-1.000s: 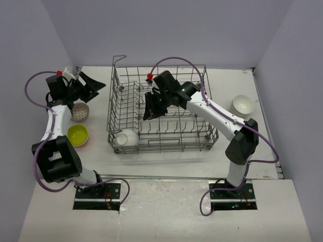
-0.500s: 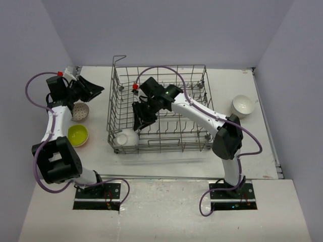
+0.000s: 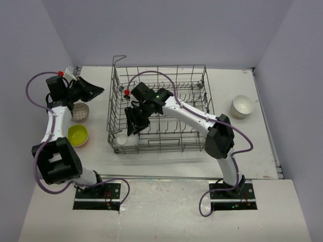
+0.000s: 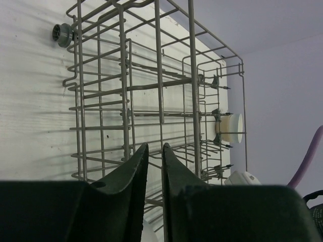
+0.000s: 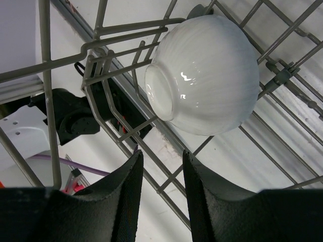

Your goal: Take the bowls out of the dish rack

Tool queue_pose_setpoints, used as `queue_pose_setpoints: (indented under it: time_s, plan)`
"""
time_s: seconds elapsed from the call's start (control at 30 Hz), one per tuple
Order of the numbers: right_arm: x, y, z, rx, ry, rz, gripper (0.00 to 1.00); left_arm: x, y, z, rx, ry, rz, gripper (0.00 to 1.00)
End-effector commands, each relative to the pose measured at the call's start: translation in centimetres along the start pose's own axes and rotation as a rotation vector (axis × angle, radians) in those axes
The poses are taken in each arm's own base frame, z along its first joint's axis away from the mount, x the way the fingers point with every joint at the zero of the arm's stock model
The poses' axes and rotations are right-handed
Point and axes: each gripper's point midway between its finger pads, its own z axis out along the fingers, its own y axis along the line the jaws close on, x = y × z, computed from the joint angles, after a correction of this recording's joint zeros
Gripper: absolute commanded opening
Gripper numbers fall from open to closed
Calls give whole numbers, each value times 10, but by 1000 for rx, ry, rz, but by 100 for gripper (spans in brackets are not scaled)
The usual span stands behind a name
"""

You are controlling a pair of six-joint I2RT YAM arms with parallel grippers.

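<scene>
The grey wire dish rack (image 3: 160,66) stands mid-table. One white bowl (image 3: 122,139) lies on its side in the rack's near left corner. My right gripper (image 3: 134,124) hangs inside the rack just above it, open and empty. In the right wrist view the bowl (image 5: 202,75) shows its foot ring past my right gripper (image 5: 161,154), apart from the fingers. My left gripper (image 3: 98,89) hovers left of the rack, holding nothing. In the left wrist view the left gripper (image 4: 154,147) has only a narrow gap and faces the rack (image 4: 156,85).
Left of the rack, below my left arm, sit a speckled bowl (image 3: 79,111) and a yellow-green bowl (image 3: 77,134). A white bowl (image 3: 242,106) stands on the table right of the rack. Rack wires (image 5: 65,60) crowd around my right fingers.
My right arm has swung left and nearer across the rack, ending over the white bowl in the corner. My left gripper's jaws have drawn nearly together; the left arm barely moved.
</scene>
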Motion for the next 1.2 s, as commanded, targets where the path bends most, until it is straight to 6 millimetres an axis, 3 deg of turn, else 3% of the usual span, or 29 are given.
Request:
queue_pose_setpoints:
  time_s: [0.0, 0.37, 0.87, 1.17]
  plan:
    - [-1, 11, -1, -27, -4, -4, 38, 2, -17, -10, 50, -5, 24, 17]
    - [-4, 6, 17, -11, 15, 5, 38, 21, -26, -9, 84, 23, 5, 23]
    - [1, 10, 30, -18, 32, 13, 26, 25, -24, -6, 92, 39, -2, 22]
    - [-7, 10, 41, -25, 27, 27, 25, 28, -22, -5, 91, 48, -9, 22]
